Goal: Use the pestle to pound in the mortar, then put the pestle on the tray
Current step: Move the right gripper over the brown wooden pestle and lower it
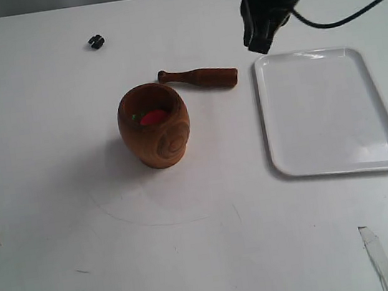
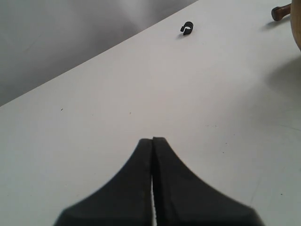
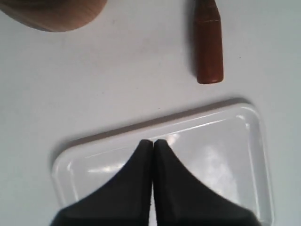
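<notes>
The orange-brown mortar [image 1: 154, 125] stands upright mid-table with something red inside; its base shows in the right wrist view [image 3: 56, 14]. The dark reddish-brown pestle [image 1: 199, 77] [image 3: 209, 44] lies flat on the table behind the mortar, apart from it, thick end toward the tray. The white tray [image 1: 327, 112] lies to the right with nothing on it [image 3: 254, 141]. My right gripper [image 1: 259, 43] hangs shut above the tray's far left corner, nothing between its fingers [image 3: 153, 142]. My left gripper [image 2: 153, 140] is shut over bare table, out of the exterior view.
A tiny black knob [image 1: 95, 41] lies at the far left of the table [image 2: 186, 29]. A black cable [image 1: 349, 15] trails from the right arm. A strip of tape [image 1: 375, 254] marks the table's front right.
</notes>
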Action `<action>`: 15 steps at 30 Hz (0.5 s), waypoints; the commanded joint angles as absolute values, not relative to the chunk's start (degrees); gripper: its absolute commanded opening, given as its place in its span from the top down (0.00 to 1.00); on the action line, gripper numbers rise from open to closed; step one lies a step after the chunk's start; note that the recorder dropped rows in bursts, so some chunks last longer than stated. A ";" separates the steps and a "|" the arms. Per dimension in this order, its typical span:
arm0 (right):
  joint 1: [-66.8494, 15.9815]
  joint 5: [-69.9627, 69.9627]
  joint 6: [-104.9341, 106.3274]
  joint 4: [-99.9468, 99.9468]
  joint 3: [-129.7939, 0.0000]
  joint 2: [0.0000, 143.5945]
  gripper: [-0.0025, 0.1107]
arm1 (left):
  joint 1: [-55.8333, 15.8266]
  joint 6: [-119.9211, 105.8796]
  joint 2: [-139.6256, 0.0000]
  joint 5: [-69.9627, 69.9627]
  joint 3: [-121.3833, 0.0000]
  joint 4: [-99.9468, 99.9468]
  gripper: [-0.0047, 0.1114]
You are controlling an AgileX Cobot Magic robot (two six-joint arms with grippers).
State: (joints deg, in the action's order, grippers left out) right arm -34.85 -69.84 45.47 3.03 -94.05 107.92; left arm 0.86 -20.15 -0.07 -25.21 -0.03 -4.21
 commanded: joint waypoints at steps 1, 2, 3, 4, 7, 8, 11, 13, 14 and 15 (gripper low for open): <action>-37.60 -69.96 46.52 -0.57 -105.10 116.29 0.98 | 0.42 -19.68 0.00 -25.03 0.00 -3.79 0.96; -37.75 -69.96 47.06 -0.55 -107.35 118.28 0.98 | 0.42 -19.68 0.00 -25.03 0.00 -3.79 0.96; -37.75 -69.96 47.19 -0.55 -110.09 120.20 0.98 | 0.42 -19.68 0.00 -25.03 0.00 -3.79 0.96; -37.75 -69.96 47.80 -0.55 -112.75 122.08 0.98 | 0.42 -19.68 0.00 -25.03 0.00 -3.79 0.96; -37.75 -69.96 51.22 -0.55 -123.57 130.30 0.98 | 0.42 -19.68 0.00 -25.03 0.00 -3.79 0.96; -37.75 -69.96 51.40 -0.55 -125.17 131.92 0.98 | 0.42 -19.68 0.00 -25.03 0.00 -3.79 0.96; -37.75 -69.96 53.63 -0.55 -129.48 137.81 0.97 | 0.42 -19.68 0.00 -25.03 0.00 -3.79 0.96; -37.75 -69.96 54.64 -0.55 -129.70 139.24 0.90 | 0.42 -19.68 0.00 -25.03 0.00 -3.79 0.96; -37.85 -69.96 55.15 -0.55 -129.70 139.71 0.82 | 0.42 -19.68 0.00 -25.03 0.00 -3.79 0.96; -37.85 -69.96 55.24 -0.55 -129.70 139.93 0.73 | 0.42 -19.68 0.00 -25.03 0.00 -3.79 0.96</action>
State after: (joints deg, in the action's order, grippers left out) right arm -37.69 -69.84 54.10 0.00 -129.06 139.76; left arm 0.86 -20.15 -0.07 -25.21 -0.03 -4.21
